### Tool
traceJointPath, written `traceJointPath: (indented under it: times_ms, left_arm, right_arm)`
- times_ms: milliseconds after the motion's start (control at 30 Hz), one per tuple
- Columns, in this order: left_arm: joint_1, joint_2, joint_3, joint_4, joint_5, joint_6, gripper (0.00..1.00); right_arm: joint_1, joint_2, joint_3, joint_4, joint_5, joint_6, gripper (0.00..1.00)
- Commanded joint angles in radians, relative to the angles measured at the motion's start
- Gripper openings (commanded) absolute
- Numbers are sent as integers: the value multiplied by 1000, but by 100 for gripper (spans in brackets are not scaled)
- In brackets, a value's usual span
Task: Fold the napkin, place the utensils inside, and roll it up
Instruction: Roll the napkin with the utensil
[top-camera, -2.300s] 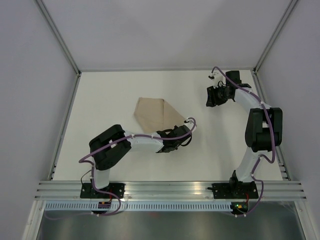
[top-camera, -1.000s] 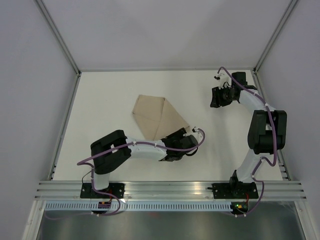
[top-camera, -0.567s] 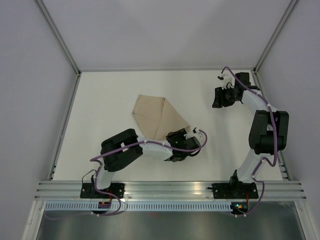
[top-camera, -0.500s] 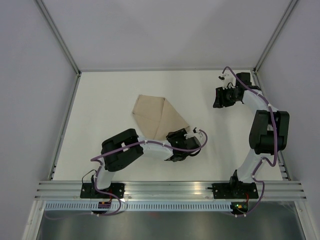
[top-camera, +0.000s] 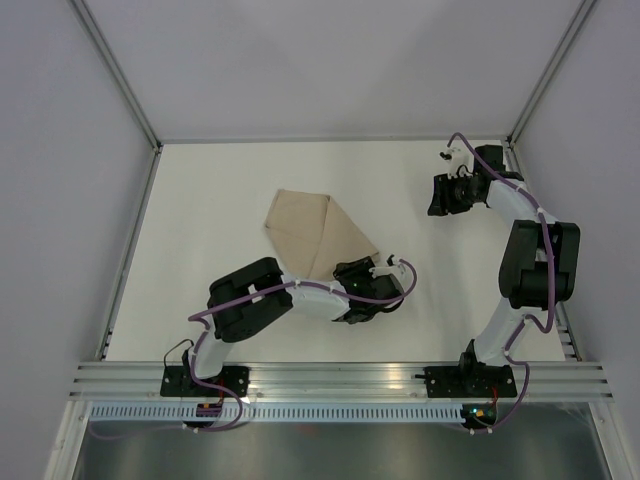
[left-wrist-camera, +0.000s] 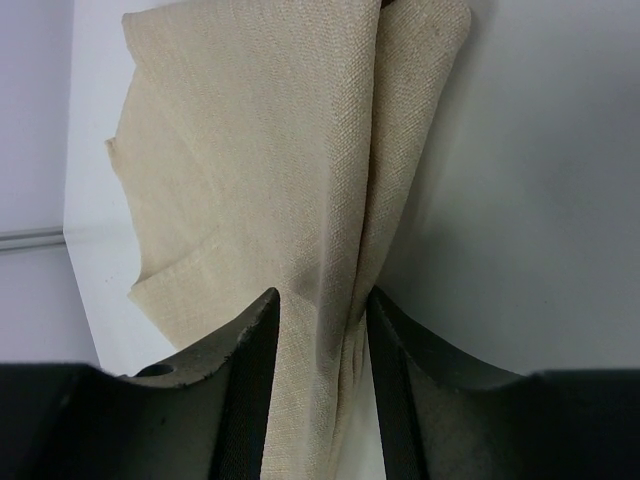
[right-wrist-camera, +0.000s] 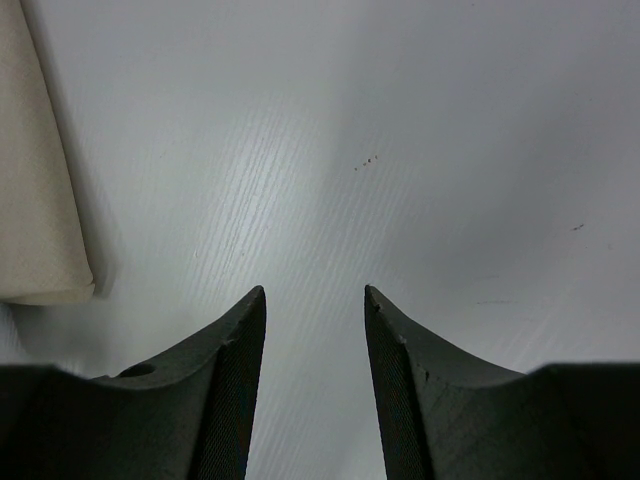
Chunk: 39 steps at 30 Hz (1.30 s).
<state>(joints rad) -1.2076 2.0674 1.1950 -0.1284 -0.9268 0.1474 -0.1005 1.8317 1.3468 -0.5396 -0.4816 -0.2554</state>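
The napkin (top-camera: 312, 232) lies near the middle of the white table (top-camera: 210, 190), a tan cloth folded into a rough triangle, its broad edge toward the far left and its narrow corner pointing toward the near right. The left arm sits low. From its base at the near edge it bends at a dark elbow, and the white forearm runs rightward, nearly flat over the table, to reach that narrow corner. The left gripper (left-wrist-camera: 322, 300) meets the cloth there. In the left wrist view the corner rises in gathered folds that fill the gap between the two dark fingers (left-wrist-camera: 250, 380), and the jaws are still closing on the napkin. The right arm stands tall from its own base, with its upper links stacked upright along the right side. Its forearm then reaches to the far right part of the table, well apart from the napkin. The right gripper (right-wrist-camera: 315, 295) points down at bare tabletop with its jaws parted and nothing between them.
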Motion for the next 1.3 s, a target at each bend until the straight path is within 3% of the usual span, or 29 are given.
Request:
traceJointPath:
  times_ms: [0, 500, 1100, 1267]
  left_arm:
    - [16, 39, -3, -40, 112, -9, 46]
    - [68, 19, 3, -62, 287, -2, 40]
    - [146, -30, 18, -114, 519, -35, 3]
    - [183, -91, 23, -122, 629, -45, 2]
  right_arm:
    - [-4, -43, 9, -6, -15, 5, 50]
    - [-11, -40, 28, -17, -23, 5, 48]
    - [-10, -57, 34, -25, -41, 15, 47]
    - [-11, -54, 52, -45, -54, 13, 47]
